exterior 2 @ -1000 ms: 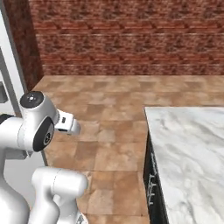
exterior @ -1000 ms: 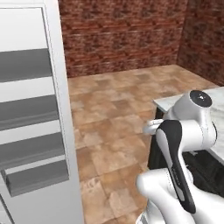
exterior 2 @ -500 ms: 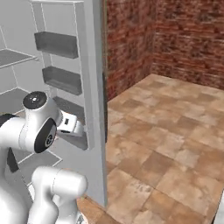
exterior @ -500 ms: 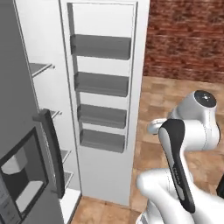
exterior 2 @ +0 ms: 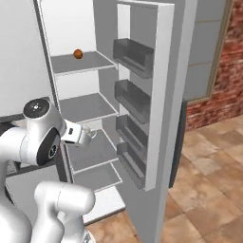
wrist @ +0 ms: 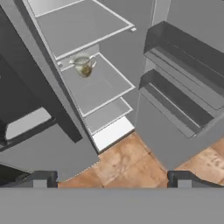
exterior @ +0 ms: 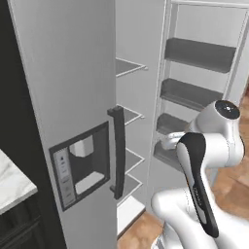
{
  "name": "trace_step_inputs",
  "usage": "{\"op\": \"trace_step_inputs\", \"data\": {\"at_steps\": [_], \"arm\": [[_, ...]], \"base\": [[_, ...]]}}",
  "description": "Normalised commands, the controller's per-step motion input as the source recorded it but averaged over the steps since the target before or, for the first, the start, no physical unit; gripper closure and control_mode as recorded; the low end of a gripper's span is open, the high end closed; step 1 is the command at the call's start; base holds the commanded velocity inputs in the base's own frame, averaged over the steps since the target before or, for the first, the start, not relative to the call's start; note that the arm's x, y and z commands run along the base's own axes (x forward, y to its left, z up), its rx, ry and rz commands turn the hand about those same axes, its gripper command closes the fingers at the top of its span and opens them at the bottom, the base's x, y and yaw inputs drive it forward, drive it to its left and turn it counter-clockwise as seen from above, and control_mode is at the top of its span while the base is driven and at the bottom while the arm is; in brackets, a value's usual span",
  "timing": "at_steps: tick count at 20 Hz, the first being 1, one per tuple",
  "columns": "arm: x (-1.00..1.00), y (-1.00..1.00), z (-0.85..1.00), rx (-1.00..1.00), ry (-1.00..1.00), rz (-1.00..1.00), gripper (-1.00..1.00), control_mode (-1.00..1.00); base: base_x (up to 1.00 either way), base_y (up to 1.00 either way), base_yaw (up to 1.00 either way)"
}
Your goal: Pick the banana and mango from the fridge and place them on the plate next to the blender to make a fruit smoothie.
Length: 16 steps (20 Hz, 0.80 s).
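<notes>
The fridge (exterior: pixel 73 97) stands in front of me with its right door (exterior 2: pixel 161 95) swung open. Its left door, with the dispenser panel (exterior: pixel 80 163) and dark handle (exterior: pixel 118 151), is closed. The mango (exterior 2: pixel 78 53), small and orange-red, rests on an upper glass shelf (exterior 2: pixel 88 64) at the back left. My gripper (wrist: pixel 111 180) is open and holds nothing. It hovers outside the fridge, pointing down at the lower shelves (wrist: pixel 98 85). The banana, plate and blender are out of view.
A clear glass cup (wrist: pixel 84 65) with a handle sits on a middle shelf, also in the right base view (exterior 2: pixel 91 134) just past my hand. Grey door bins (exterior 2: pixel 135 57) line the open door. A marble counter (exterior: pixel 12 187) lies left, a brick wall (exterior 2: pixel 223 90) right.
The base has turned, so the views have swung from the tiled floor and brick wall to the open fridge. The gripper has stayed open.
</notes>
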Motion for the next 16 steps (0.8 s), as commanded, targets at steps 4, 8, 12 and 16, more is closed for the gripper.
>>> {"op": "trace_step_inputs", "data": {"at_steps": [4, 8, 12, 16], "arm": [[0.0, 0.0, 0.0, 0.0, 0.0, 0.0, -1.0, 1.0], [0.0, 0.0, 0.0, 0.0, 0.0, 0.0, -1.0, 1.0], [0.0, 0.0, 0.0, 0.0, 0.0, 0.0, -1.0, 1.0], [0.0, 0.0, 0.0, 0.0, 0.0, 0.0, -1.0, 1.0]], "base": [[0.92, -0.16, 0.3], [0.57, -0.09, 0.13], [0.63, -0.09, 0.14], [0.52, -0.27, 0.21]]}}
